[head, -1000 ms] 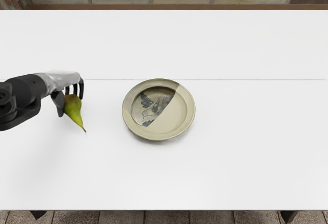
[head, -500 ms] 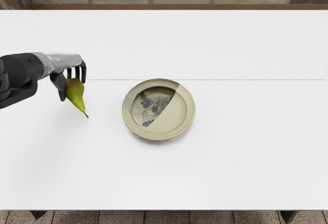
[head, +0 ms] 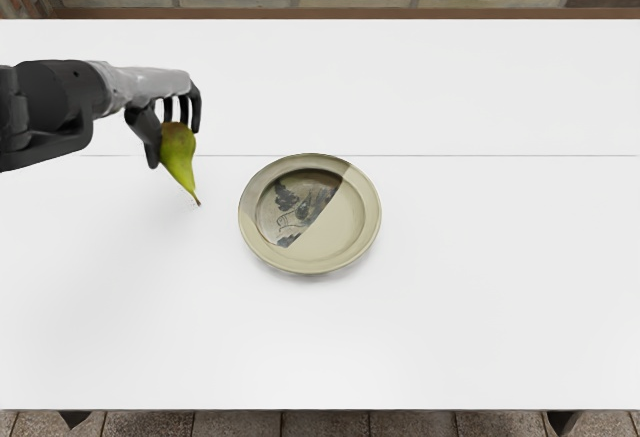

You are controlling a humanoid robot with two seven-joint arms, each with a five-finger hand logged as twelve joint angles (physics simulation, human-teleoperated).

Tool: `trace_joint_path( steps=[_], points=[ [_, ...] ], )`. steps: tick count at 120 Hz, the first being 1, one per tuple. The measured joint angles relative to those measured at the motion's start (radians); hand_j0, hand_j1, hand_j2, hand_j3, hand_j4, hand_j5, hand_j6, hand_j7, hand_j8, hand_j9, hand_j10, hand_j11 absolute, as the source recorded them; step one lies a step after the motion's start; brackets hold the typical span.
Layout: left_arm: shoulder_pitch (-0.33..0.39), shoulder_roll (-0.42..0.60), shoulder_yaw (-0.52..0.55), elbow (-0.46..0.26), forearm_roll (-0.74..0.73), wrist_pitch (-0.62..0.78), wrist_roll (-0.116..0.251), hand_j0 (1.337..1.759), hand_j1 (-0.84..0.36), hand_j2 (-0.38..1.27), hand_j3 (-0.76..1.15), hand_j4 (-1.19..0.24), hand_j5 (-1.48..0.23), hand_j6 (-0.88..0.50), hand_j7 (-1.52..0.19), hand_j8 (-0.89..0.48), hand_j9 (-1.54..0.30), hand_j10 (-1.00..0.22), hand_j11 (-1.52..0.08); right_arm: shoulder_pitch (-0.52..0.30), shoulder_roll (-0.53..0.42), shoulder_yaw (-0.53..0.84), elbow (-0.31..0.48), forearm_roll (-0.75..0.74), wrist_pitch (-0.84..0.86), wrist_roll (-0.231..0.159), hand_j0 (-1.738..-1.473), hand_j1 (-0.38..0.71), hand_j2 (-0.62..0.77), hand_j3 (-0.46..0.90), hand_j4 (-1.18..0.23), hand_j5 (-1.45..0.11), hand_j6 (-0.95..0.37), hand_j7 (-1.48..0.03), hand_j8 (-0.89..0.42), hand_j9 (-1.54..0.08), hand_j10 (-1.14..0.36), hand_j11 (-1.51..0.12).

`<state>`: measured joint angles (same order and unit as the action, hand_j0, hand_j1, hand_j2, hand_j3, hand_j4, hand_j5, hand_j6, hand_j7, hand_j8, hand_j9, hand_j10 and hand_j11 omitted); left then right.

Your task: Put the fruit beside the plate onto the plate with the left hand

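The left hand comes in from the left edge and its dark fingers are closed around a green-yellow pear. The pear hangs with the wide end up inside the grip and the thin stem end down. Its long axis is tilted, from upper left to lower right, so the tip points down and a little toward the plate. The pear is left of the plate and a bit farther back, clearly apart from the rim. The top of the fruit is covered by the fingers and the thumb, so its full shape does not show. How high it is over the white worktop I cannot tell. The arm is cut off by the picture edge. The plate is beige, with a dark painted figure on its left half that is hard to read
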<state>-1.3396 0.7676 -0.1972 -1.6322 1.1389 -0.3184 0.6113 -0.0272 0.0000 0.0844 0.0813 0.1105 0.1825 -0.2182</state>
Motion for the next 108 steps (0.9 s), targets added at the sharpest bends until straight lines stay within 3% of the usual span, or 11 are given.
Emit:
trace_joint_path(
  steps=[40,108],
  points=[
    [-0.062,-0.059,0.0,0.001,-0.075,-0.015,0.0,1.654,-0.37,0.71,0.0,-0.56,-1.05,-0.43,-1.01,-0.54,-1.0,-0.75,-0.99,0.0,0.0,0.0,0.0,0.0,0.0,0.0,-1.658,-0.35,0.0,0.0,0.0,0.0,0.0,0.0,0.0,0.0,0.0,0.0],
    [-0.075,-0.209,-0.018,0.019,-0.099,-0.017,0.0,1.652,-0.37,0.71,0.0,-0.53,-1.1,-0.4,-1.04,-0.52,-1.03,-0.77,-1.02,0.0,0.0,0.001,0.0,0.0,0.0,0.0,-1.658,-0.35,0.0,0.0,0.0,0.0,0.0,0.0,0.0,0.0,0.0,0.0]
  ],
)
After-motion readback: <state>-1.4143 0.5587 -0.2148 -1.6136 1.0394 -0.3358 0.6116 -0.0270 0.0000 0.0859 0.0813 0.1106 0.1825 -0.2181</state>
